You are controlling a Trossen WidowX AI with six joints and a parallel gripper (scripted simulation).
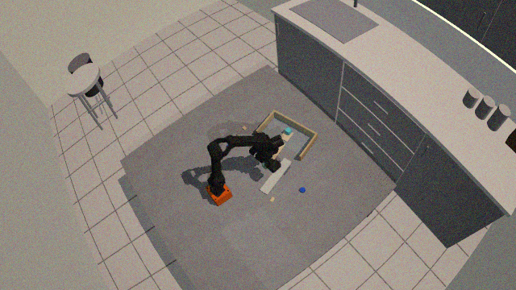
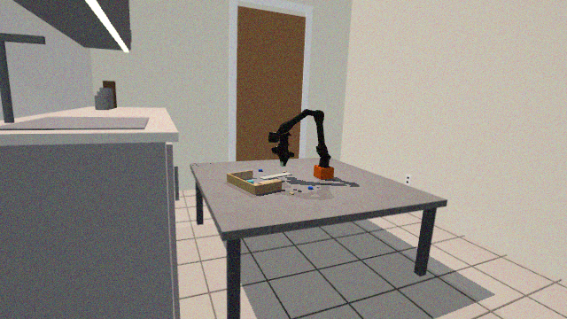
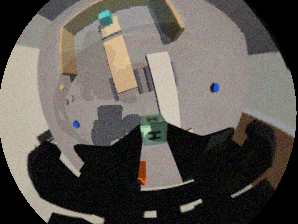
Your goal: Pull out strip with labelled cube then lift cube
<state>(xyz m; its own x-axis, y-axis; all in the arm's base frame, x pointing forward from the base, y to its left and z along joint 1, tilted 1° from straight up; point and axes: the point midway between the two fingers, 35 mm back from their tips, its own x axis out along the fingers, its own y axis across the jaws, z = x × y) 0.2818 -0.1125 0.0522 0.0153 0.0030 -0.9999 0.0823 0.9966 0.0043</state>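
Gripper [image 1: 264, 164] [image 2: 283, 162] [image 3: 152, 125] is clamped on the labelled cube [image 1: 264, 165] [image 2: 283, 164] [image 3: 153, 129], up off the table, so basically job done, just hold it. White strip [image 1: 275, 177] [image 2: 275, 175] [image 3: 163, 82] looks whole and pulled out, 12 to 1 o'clock in the wrist view; the split tan strip [image 3: 120, 65] sits at 11, teal cube [image 1: 288, 131] [image 2: 251, 181] [image 3: 105, 18] beyond.

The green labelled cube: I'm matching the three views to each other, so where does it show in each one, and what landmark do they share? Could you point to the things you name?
Top: a sliver of the green labelled cube [image 1: 264, 164] [image 2: 283, 163] [image 3: 153, 130], just below centre, beside the arm.
Exterior: at the centre, small, under the gripper [image 1: 269, 164] [image 2: 283, 162] [image 3: 152, 125].
Wrist: just below centre, between the fingers.
Shared landmark: the wooden-walled tray [image 1: 296, 122] [image 2: 268, 188] [image 3: 68, 55].
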